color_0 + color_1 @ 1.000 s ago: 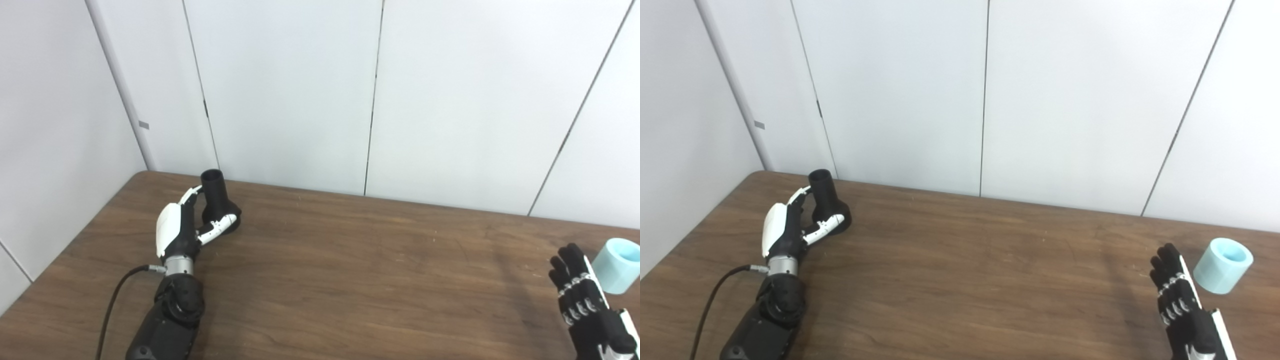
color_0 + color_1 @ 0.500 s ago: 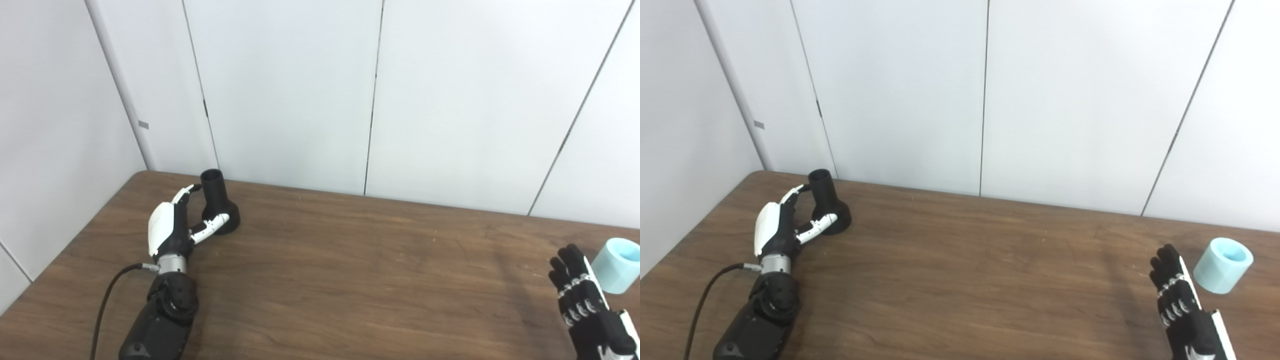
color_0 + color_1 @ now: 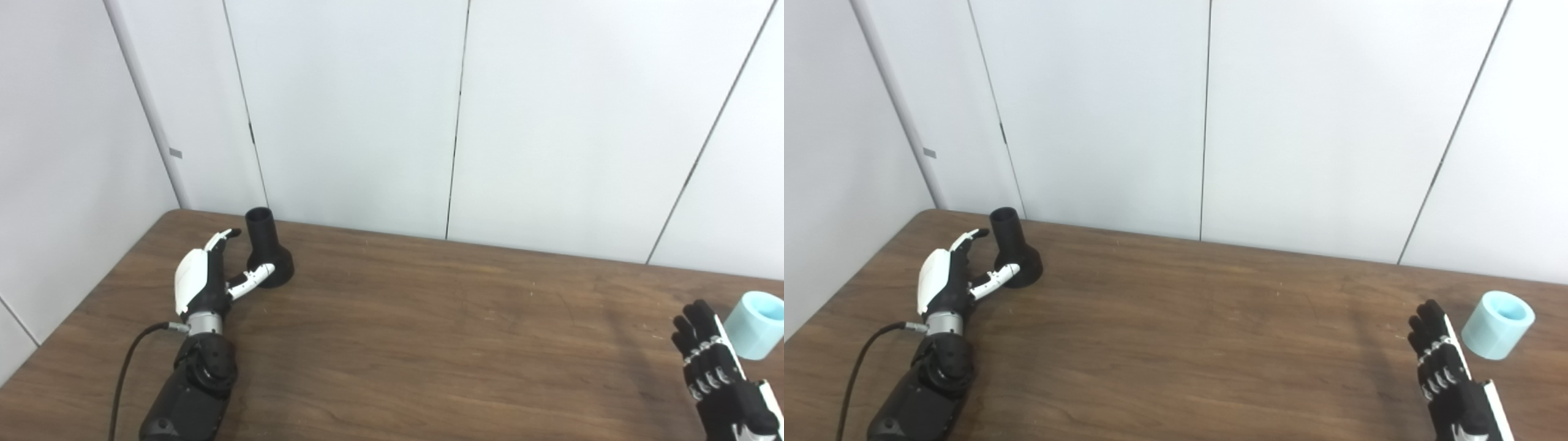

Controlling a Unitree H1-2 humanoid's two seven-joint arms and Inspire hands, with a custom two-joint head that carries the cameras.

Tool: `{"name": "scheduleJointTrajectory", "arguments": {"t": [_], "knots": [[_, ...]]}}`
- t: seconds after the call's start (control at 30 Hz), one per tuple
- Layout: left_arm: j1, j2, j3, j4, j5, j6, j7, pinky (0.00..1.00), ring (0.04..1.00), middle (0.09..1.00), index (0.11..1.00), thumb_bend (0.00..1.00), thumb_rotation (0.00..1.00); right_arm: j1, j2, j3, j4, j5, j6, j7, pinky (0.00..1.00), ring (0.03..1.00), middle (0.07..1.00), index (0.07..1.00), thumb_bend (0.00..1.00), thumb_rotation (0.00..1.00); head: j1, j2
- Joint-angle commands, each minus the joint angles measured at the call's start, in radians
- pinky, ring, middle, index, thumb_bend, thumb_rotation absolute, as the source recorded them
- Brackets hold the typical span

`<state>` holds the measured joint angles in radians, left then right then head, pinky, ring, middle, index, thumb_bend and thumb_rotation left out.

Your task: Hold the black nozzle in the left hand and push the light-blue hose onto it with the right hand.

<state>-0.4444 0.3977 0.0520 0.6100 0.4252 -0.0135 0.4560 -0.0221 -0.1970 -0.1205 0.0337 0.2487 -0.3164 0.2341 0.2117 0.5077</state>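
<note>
The black nozzle point(image 3: 267, 247) stands upright at ten o'clock on the worktop point(image 3: 429, 343), rigid and probably light — I'd take its narrow neck. My left hand point(image 3: 205, 282) is spread just beside it, holding nothing. The light-blue hose point(image 3: 1498, 332), a stubby sleeve, sits at four o'clock beside my right hand point(image 3: 1445, 373), fingers point(image 3: 1427, 324) straight — cropped low.

Black nozzle point(image 3: 267, 248); light-blue hose point(image 3: 1498, 333); dark brown woodgrain table point(image 3: 429, 343); white-backed left hand point(image 3: 202, 283); black right hand point(image 3: 1448, 376); white wall panels point(image 3: 367, 110).
</note>
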Motion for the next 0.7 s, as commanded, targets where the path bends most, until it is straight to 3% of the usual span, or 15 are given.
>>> {"name": "scheduleJointTrajectory", "arguments": {"t": [0.0, 0.33, 0.67], "knots": [[-0.012, 0.014, -0.008, 0.012, 0.008, -0.022, 0.014, 0.75, 0.866, 0.878, 0.716, 0.68, 0.5, 0.079, 0.022, 0.005, 0.041, 0.008, 0.01, -0.007, 1.0, 1.0, 1.0, 1.0, 0.78, 1.0, 0.0, 0.001], [-0.01, 0.012, -0.02, -0.005, -0.005, -0.02, -0.016, 0.71, 0.822, 0.835, 0.65, 0.7, 0.47, 0.082, 0.024, 0.004, 0.027, 0.008, 0.022, -0.009, 1.0, 1.0, 1.0, 1.0, 0.78, 1.0, -0.004, 0.006], [-0.006, 0.01, -0.025, -0.041, -0.021, -0.005, -0.066, 0.78, 0.871, 0.819, 0.619, 0.7, 0.44, 0.083, 0.026, 0.006, 0.018, 0.006, 0.029, -0.013, 1.0, 1.0, 1.0, 1.0, 0.78, 1.0, -0.009, 0.01]]}}
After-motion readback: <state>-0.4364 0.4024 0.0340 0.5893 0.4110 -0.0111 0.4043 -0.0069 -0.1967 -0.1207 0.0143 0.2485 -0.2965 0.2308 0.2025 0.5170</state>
